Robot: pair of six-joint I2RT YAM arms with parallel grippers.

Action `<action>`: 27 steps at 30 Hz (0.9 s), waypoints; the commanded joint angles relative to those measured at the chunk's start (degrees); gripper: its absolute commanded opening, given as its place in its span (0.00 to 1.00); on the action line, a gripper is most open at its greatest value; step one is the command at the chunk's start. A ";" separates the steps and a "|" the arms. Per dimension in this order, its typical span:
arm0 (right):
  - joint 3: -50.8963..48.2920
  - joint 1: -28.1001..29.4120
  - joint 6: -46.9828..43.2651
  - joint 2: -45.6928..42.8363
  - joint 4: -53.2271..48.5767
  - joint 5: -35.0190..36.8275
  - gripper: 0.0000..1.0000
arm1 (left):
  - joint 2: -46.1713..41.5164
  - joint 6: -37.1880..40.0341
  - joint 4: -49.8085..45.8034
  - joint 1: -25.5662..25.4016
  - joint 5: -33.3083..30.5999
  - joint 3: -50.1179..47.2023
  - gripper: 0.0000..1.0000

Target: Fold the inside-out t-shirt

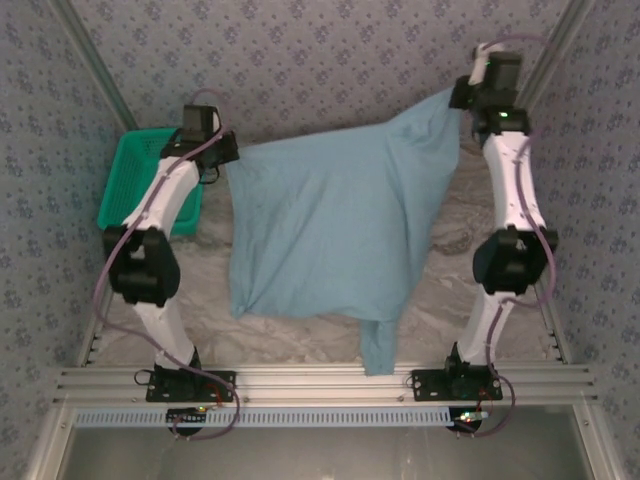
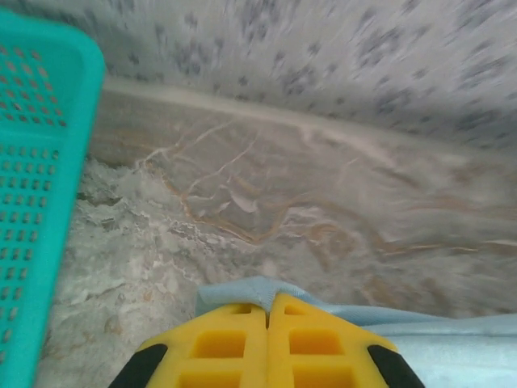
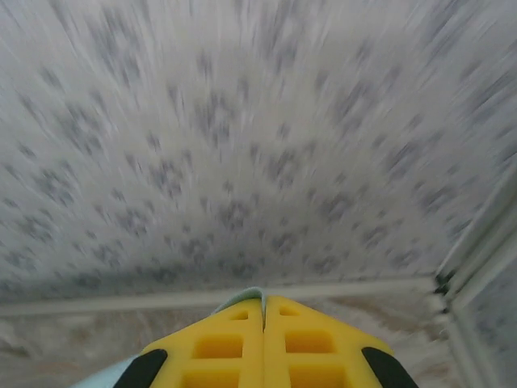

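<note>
Left gripper pinches one edge of the t-shirt at about ten o'clock of the cloth, and right gripper pinches another edge at about one o'clock, noticeably farther back. The light blue fabric is stretched between them as a wide sheet over the middle of the table. Its lower part sags toward six o'clock, where a narrow flap hangs down to the rail at the near edge.

Holding two separated points this way looks meant to pull the garment open and flat, so its shape can be read before any fold is made. By my judgement the folding itself is not yet begun.

On the left wrist view, the yellow fingers are pressed together with a bunched lip of blue cloth caught at their tips. On the right wrist view, the fingers are likewise together, with a thin sliver of blue peeking out from between them.

A teal basket sits at nine o'clock on the table, just beside the left arm and apart from the fabric.
</note>
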 commanded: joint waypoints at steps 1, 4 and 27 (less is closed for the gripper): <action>10.58 2.90 -1.77 8.48 1.01 3.38 0.23 | 7.98 1.93 1.86 0.66 -2.88 11.49 0.13; 26.16 5.29 -2.73 18.11 -9.69 3.66 0.31 | 17.02 2.40 -5.71 0.76 -4.93 25.37 0.18; -62.52 -5.39 17.34 -22.91 0.93 -11.13 0.59 | -10.60 -12.87 17.18 -7.75 16.59 -34.87 0.54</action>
